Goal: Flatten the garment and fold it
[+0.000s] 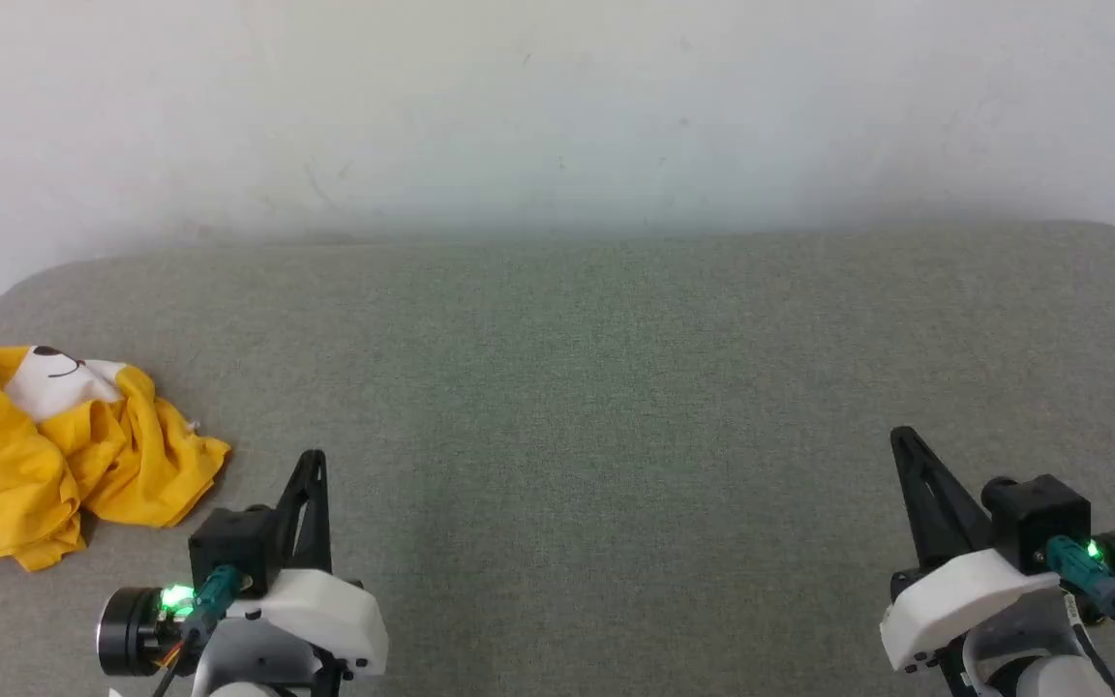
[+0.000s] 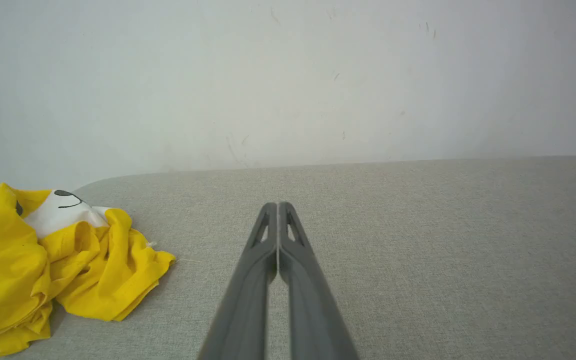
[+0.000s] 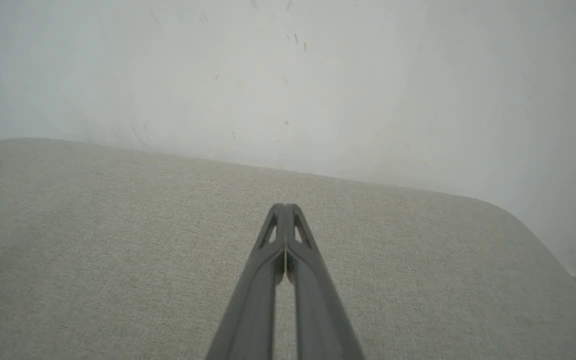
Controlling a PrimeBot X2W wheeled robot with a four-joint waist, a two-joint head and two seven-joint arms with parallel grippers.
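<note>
Crumpled cotton garment (image 1: 45, 455), matt woven couch (image 1: 616, 387)

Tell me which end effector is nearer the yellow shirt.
The left end effector: the shirt lies just off its left side, while the right end effector sits far across the grey surface.

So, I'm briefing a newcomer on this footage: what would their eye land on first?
The crumpled mustard-yellow T-shirt, with a patch of its white cartoon-face print showing, lies bunched at the far left of the grey fabric surface and stands out vividly against it. After that, the left gripper and right gripper sit at the head view's lower corners, dark fingers shut, both apart from the shirt.
</note>
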